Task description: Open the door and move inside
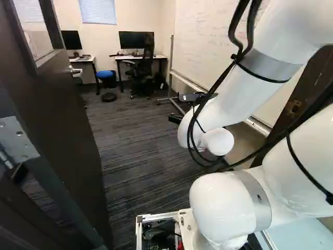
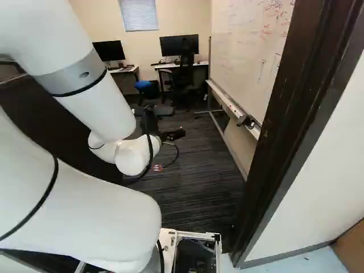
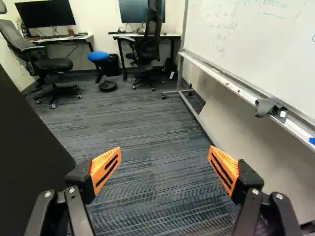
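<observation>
Entry inspection: door open, drive-through judged next.
Advance slowly and straight, midway between the dark brown door frame (image 2: 278, 125) and the dark, smooth door (image 1: 65, 114), which stands swung inward at the left base view's left, with silver lever handle (image 1: 76, 71). Black gripper with orange pads (image 3: 164, 148): fingers spread wide, empty.

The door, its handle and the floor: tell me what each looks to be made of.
Door: probably wood or veneer, with a dark, smooth finish; its flat, faintly glossy face suggests this, though painted metal is possible.
Handle: metal, likely steel, from its bright silvery shine.
Floor: low-pile carpet, by the matte, streaky grey weave.
</observation>
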